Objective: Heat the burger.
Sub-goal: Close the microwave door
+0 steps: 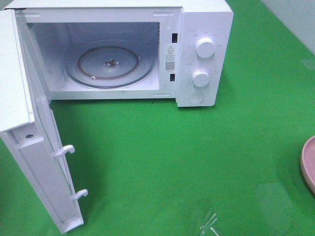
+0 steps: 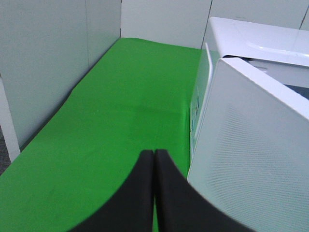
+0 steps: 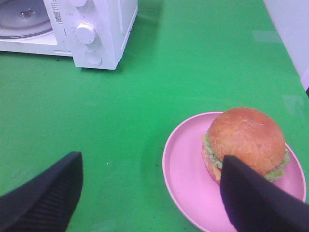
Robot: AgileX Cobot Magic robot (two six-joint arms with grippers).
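The burger [image 3: 246, 139], golden-brown bun with lettuce and cheese at its edge, sits on a round pink plate [image 3: 186, 169]; the exterior high view shows only the plate's rim [image 1: 308, 162] at the right edge. My right gripper [image 3: 152, 181] hangs open above the green table, one fingertip [image 3: 241, 179] overlapping the burger's near side. My left gripper [image 2: 154, 155] is shut on nothing, beside the microwave's open door [image 2: 251, 159]. The white microwave [image 1: 204, 54] stands open with its glass turntable [image 1: 110, 66] bare. Neither gripper shows in the exterior high view.
The microwave door [image 1: 42, 177] swings out toward the front left, with two latch hooks [image 1: 64, 150] sticking out. Two knobs [image 1: 205, 47] sit on the control panel. Grey walls [image 2: 48, 63] border the green table on the left.
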